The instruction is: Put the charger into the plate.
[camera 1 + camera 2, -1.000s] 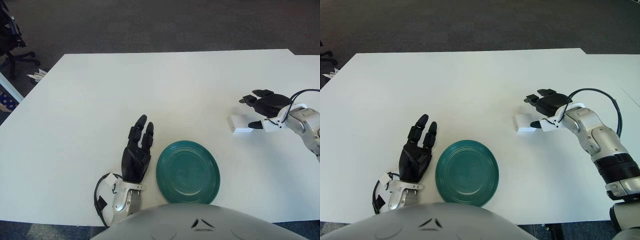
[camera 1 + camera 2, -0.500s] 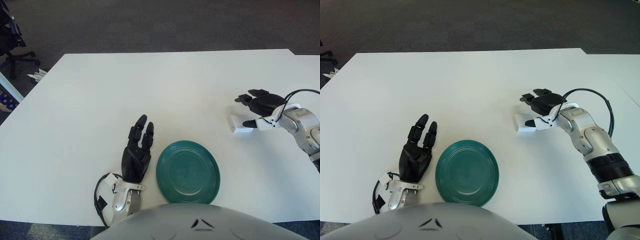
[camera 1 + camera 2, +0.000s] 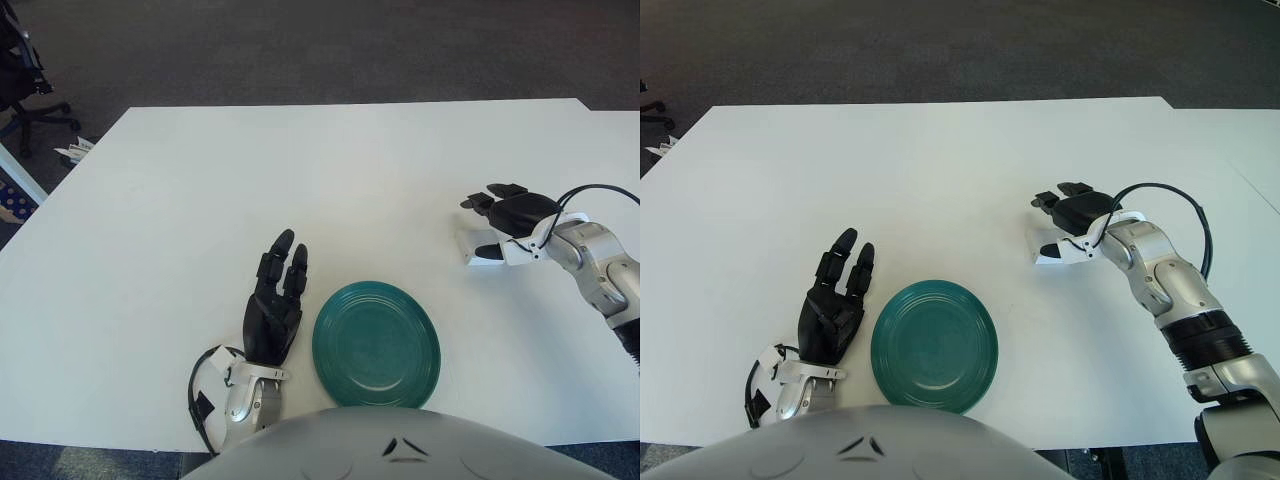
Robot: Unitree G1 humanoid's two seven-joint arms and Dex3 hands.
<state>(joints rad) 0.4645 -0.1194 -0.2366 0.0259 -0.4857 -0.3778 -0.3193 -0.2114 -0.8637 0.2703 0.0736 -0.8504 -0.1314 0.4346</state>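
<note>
Nearest the robot, the green plate (image 3: 376,343) sits bare on the white table (image 3: 300,180), so nothing's delivered yet. The left hand (image 3: 272,312) shows just beside its left edge, fingers straight and loosely together, holding nothing. Further out on the right, the right hand (image 3: 497,222) is over the white charger (image 3: 474,250), fingers and thumb bracketing it but not closed, as far as I can tell. So grasp, carry and drop are all left. Compared with a second ago, that hand has slid further over the charger; the charger hasn't budged.

Head stereo pair, downward over table (image 3: 300,180)
</note>
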